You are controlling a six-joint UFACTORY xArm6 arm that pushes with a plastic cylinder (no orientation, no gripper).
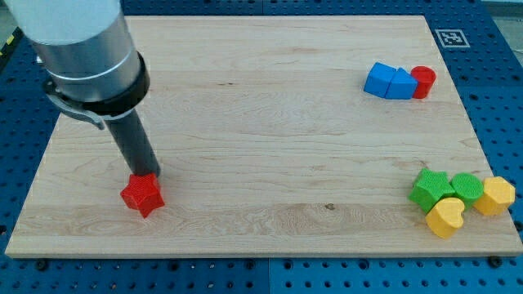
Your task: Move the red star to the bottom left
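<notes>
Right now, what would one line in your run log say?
my tip: at red star's top edge | red star: board's lower left | other blocks: right side, untouched

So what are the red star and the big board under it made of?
The red star block looks like painted wood or plastic: solid even colour, matte, no grain showing, so I cannot be sure which. The pale wooden board looks like real wood, smooth and unpainted, because long grain lines and small dark knots run across it. My tip touches the star's upper edge.
</notes>
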